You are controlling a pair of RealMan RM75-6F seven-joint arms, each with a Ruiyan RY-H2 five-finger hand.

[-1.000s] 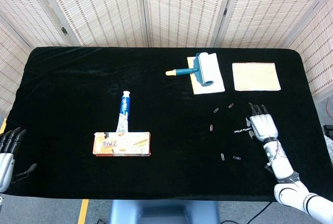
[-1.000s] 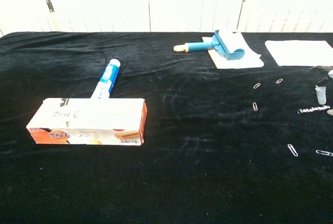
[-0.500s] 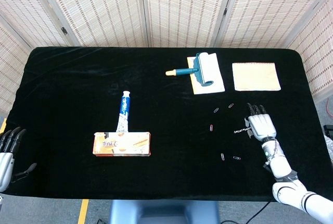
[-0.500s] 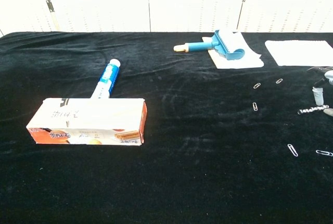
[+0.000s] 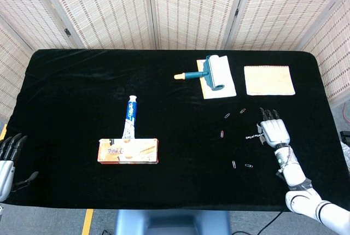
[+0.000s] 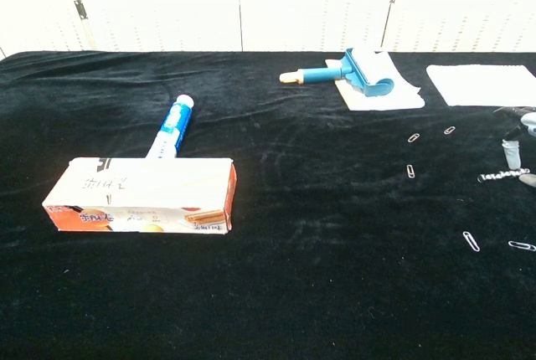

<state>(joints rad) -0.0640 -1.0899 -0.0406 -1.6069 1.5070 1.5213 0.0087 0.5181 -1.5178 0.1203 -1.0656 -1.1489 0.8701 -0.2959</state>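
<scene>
Head view shows the right hand [image 5: 272, 129] partly closed near the table's [image 5: 65, 93] right edge, fingers beside a small chain [image 5: 252, 136], nothing lifted, scattered paperclips [image 5: 222, 134] untouched.

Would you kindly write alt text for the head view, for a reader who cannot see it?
The robot's right hand rests partly closed beside a short chain among scattered paper clips on a black table. Farther left lie a snack box and toothpaste tube; a lint roller lies behind.
</scene>
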